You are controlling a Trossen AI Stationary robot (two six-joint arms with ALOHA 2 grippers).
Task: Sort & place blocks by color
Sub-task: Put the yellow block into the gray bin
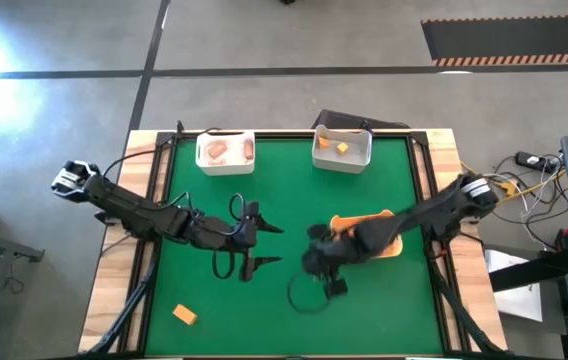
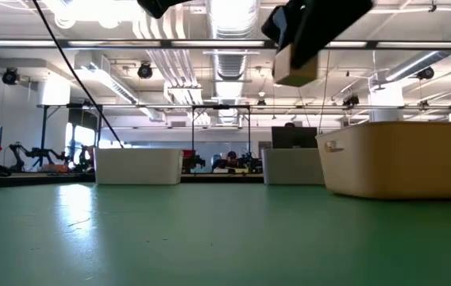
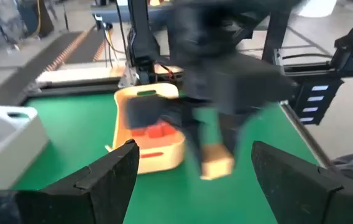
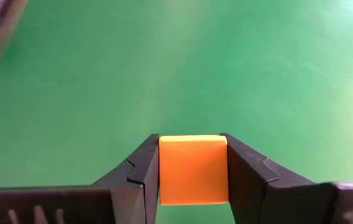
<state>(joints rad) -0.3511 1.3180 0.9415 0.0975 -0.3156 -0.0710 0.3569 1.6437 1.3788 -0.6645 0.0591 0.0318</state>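
Observation:
My right gripper (image 4: 192, 144) is shut on a yellow-orange block (image 4: 192, 171) and hovers above the green mat, just near-left of the orange tray (image 1: 384, 243). The low view shows that block (image 2: 295, 68) high over the table. My left gripper (image 1: 264, 245) is open at mid-table, pointing toward the right gripper and touching nothing. Another orange block (image 1: 185, 315) lies flat on the mat near the near-left corner. Red blocks (image 3: 158, 130) sit inside the tray. The far-left white bin (image 1: 226, 153) holds reddish-tan blocks, and the far-right white bin (image 1: 342, 148) holds a yellow-orange one. My right gripper pinches the yellow-orange block by two opposite side faces (image 4: 163, 168), one finger on each. The fingers (image 4: 245, 174) point down from above. The block is lifted clear of the mat and sits square between them.
Both white bins stand along the far edge of the mat. The orange tray lies on the right half, under the right arm. The table's wooden rim (image 1: 114, 270) and black frame surround the mat. Cables trail beside the arms. Open mat lies at the centre and along the near edge.

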